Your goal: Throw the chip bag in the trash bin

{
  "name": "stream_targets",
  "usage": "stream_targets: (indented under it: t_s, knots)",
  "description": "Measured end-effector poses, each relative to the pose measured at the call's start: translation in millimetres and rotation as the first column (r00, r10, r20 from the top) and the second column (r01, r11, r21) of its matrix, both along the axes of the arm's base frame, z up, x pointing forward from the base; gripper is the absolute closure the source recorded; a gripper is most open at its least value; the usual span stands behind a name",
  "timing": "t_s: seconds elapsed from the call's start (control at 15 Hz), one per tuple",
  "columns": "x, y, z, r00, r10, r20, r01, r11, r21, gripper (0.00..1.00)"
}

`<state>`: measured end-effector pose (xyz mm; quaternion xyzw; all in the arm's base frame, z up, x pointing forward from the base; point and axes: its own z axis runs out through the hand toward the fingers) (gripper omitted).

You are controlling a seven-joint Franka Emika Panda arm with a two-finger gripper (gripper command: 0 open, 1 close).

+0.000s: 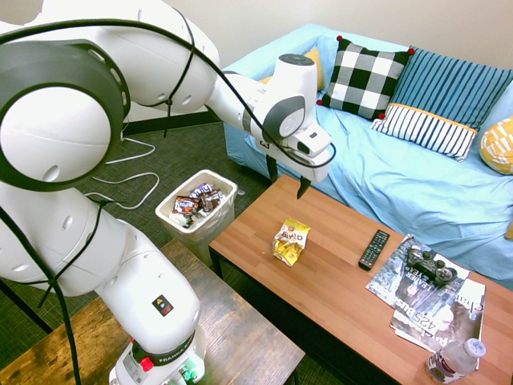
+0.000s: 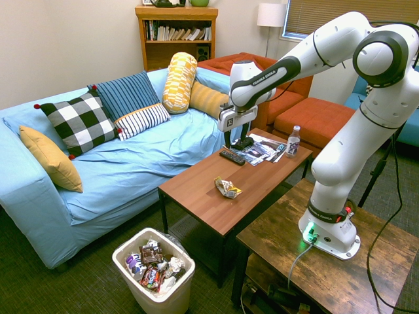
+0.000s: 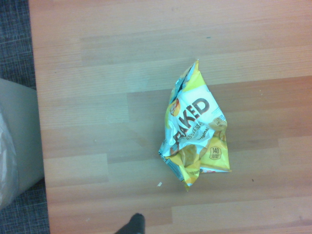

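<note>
First exterior view, and here is the chip bag [image 1: 290, 242], a crinkled, glossy yellow packet with a white patch, lying on the smooth wood-grain coffee table [image 1: 321, 265]! The gripper [image 1: 287, 178] hangs above the tabletop, its dark, slim fingers spread wide with nothing between them, well apart from the bag.

Over to the wrist view: the foil is creased into peaks and folds, pointed at its corners, the dark word BAKED across the white patch, with small pale crumbs on the planks around it.

Just beside the table's end stands the trash bin [image 2: 154, 275], white plastic, rectangular with rounded corners, a clear, wrinkled liner at the rim, and shiny wrappers [image 2: 152, 267] and crumpled white paper heaped inside.

Farther along the table, a slender black remote [image 1: 373, 249] studded with buttons, then a rounded black game controller [image 1: 431, 266] on glossy magazines [image 1: 417, 301], and a clear bottle [image 1: 455, 360] with a white cap. Behind runs the couch [image 1: 353, 160] in soft, rumpled light-blue fabric, with a black-and-white checked pillow [image 1: 365, 78] sporting red pompoms; the plain yellow one beside it is perhaps velvety, though it is hard to judge from here.
</note>
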<state>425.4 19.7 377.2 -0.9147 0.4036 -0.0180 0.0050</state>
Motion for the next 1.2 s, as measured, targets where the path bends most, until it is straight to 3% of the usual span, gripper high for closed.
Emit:
stream_targets:
  t_s: [0.2,0.4,0.87,1.2]
  knots:
    - [4,2,-5,1.000,-0.005,0.007,0.005,1.000,0.010,0.00]
    - [17,8,-39,1.000,0.003,-0.014,-0.003,1.000,0.015,0.00]
    - [53,47,-132,0.994,0.002,-0.110,-0.002,1.000,0.002,0.00]
    - [74,53,-195,0.982,-0.063,-0.177,0.054,0.997,-0.058,0.00]
